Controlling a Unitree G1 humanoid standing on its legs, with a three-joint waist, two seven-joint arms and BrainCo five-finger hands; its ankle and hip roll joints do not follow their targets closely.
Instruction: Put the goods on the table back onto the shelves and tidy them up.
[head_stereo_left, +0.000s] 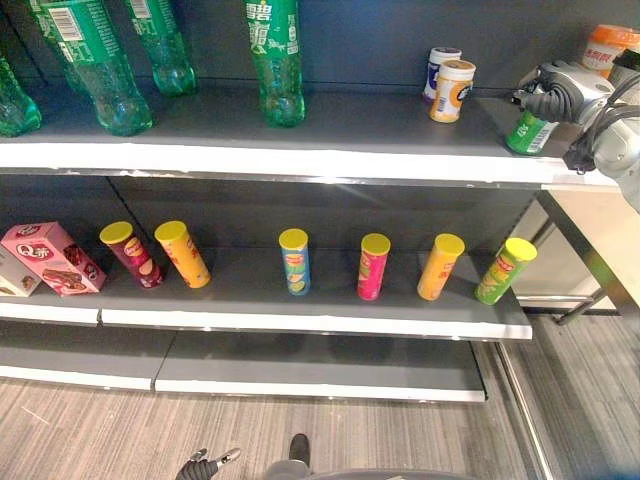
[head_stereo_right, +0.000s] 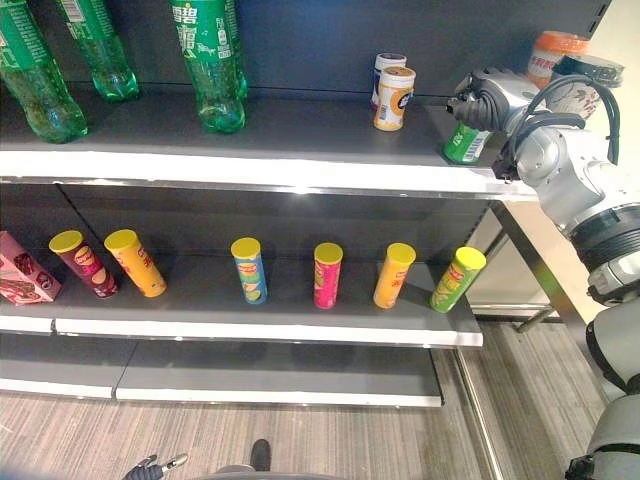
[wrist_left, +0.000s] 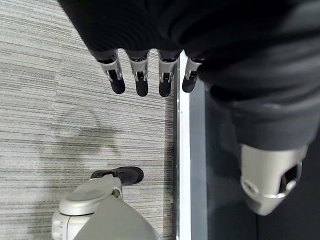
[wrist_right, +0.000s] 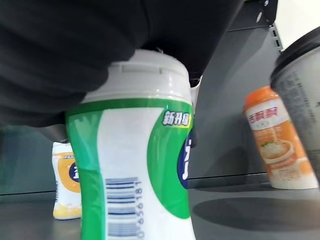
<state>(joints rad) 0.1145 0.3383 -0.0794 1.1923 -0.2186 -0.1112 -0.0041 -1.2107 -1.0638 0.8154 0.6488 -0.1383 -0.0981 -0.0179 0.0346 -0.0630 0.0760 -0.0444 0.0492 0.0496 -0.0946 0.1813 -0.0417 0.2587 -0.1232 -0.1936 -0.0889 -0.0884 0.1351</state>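
Six chip cans (head_stereo_left: 294, 261), at least five green bottles (head_stereo_left: 276, 60), three small jars (head_stereo_left: 452, 90).

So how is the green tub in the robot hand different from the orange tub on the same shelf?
The green tub has a green and white label; the orange tub is orange and white. The green tub tilts near the shelf's front edge, held from above by the right robot hand; the orange tub stands upright and free, further back. Both have white lids and sit on the top shelf.

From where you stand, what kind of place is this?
Most likely a shop aisle or a mock-up of one: grey shelves stocked with green bottles and a spaced row of crisp tubes, with the right hand placing a green jar.
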